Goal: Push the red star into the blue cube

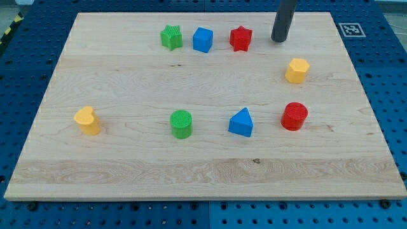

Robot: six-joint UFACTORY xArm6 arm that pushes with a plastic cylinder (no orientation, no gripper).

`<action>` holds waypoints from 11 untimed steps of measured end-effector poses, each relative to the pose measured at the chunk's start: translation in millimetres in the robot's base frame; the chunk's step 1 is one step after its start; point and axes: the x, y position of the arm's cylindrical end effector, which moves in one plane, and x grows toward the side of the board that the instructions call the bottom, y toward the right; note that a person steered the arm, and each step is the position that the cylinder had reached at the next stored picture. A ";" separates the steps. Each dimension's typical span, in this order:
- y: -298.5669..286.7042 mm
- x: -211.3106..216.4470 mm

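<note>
Pincer: none fitted; my tip stands just right of red star.
Red star: right of blue cube, apart.
Handling: judged light, rigid, slides easily; push its right face.

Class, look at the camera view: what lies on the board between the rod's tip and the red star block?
Nothing: the camera view shows only bare wooden board between my tip, at the view's right, and the red star block.
</note>
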 end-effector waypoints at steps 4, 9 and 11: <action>-21.4 14.0; -30.4 20.8; -35.8 18.4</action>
